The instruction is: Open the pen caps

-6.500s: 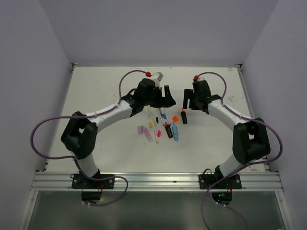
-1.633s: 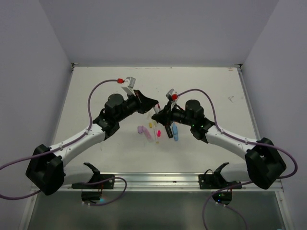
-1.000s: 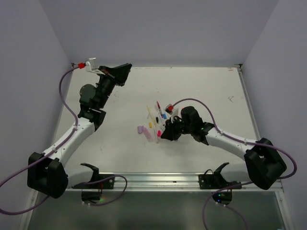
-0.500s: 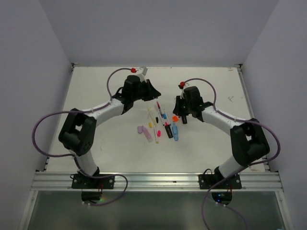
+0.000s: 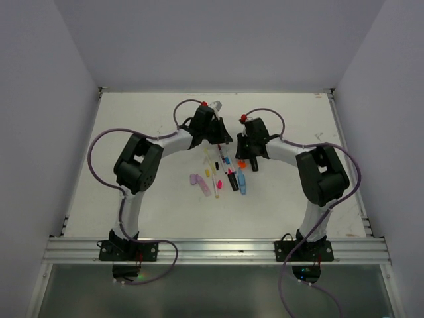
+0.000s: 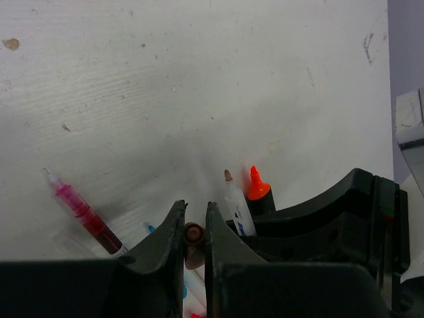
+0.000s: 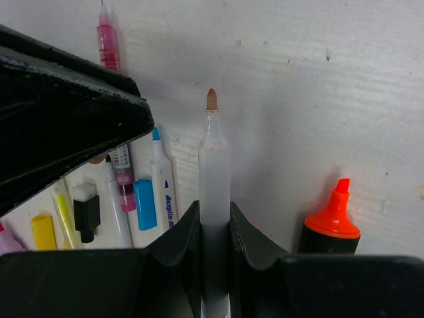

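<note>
Right pincer around pen, left around cap

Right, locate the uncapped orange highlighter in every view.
Top external: orange highlighter, right edge of the pen cluster.
Left wrist: highlighter right of centre, tip up.
Right wrist: highlighter lower right, tip up.
Shared landmark: brown-tipped white pen just left of it in both wrist views.

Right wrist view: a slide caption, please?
Right claw grips an uncapped brown-tipped pen beside an orange highlighter.
</note>
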Motion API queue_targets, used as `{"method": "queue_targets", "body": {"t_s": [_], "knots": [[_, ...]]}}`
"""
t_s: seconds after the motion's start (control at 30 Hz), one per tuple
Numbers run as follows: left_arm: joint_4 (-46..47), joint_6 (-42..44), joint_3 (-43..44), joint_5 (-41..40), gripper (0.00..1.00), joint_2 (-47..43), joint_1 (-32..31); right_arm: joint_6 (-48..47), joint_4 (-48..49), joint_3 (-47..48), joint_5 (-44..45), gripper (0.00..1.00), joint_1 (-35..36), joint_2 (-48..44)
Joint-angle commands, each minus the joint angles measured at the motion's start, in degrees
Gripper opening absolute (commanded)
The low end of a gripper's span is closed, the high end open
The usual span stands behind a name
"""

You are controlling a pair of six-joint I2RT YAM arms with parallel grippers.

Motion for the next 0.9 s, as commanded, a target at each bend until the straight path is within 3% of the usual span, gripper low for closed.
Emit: {"method": "queue_targets", "body": {"t_s": [0.0,0.27,0.5,0.7,0.87], "knots": [[-0.95,0.39,3.4,0.26,0.12,2.12,-0.58,-0.55,1.85,2.3,-1.94,0.16,0.1,1.06],[-2.71,0.04,4.45,-0.1,0.26,4.76,-1.1,-0.72,2.21,1.95,-3.0,0.3,0.1,1.06],[-2.36,-0.05,3.41,-2.11,0.41,3.1,-1.1,-0.46,2.12,1.43,-3.0,0.34,0.1,-1.66],[-2.36,0.21,1.82,-3.79,0.45,-0.85,-1.1,-0.46,0.63,0.99,-1.69,0.43,0.1,-6.23],[-3.41,1.97,-0.64,-7.74,0.49,-10.51,-1.1,-1.16,-3.41,0.9,3.22,0.59,0.1,-15.27]]}}
